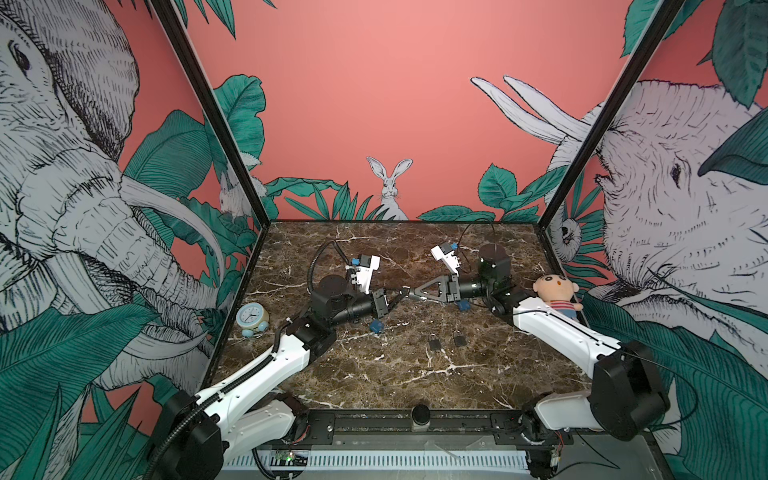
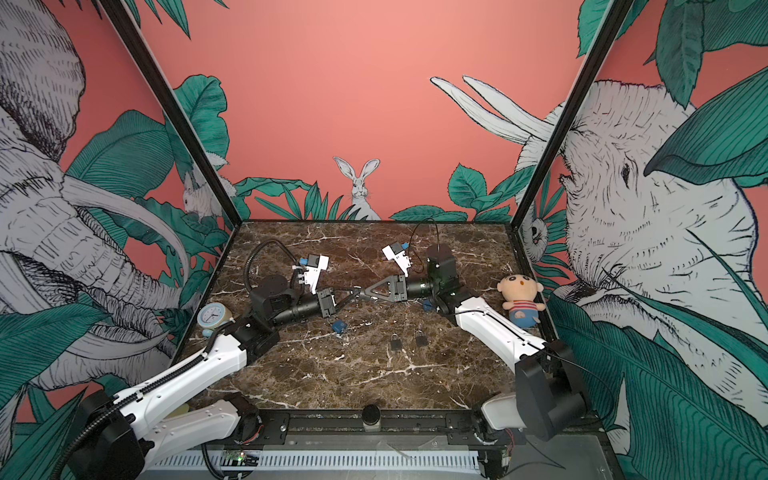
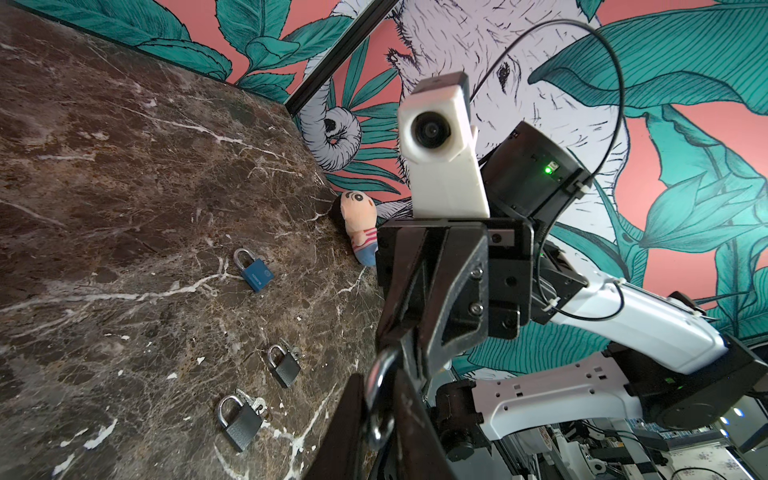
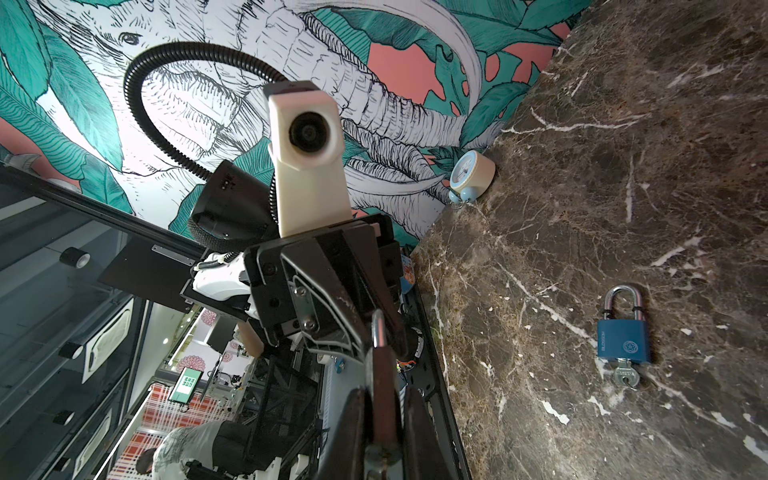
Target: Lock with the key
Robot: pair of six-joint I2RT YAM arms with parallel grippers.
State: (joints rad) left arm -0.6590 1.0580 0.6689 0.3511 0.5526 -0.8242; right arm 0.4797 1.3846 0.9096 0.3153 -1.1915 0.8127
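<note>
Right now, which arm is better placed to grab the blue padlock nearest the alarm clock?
Left, probably: once the held padlock is released, that blue padlock lies nearest the left gripper, while the right gripper sits farther.

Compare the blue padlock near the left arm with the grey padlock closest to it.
The blue padlock has a blue body; the grey padlock is dark grey. The blue padlock has a key in its base; the grey padlock's keys lie by its shackle. Both lie flat on the table.

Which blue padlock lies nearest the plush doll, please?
The blue metal padlock right of centre, by the striped doll; the other blue padlock lies left of centre.
</note>
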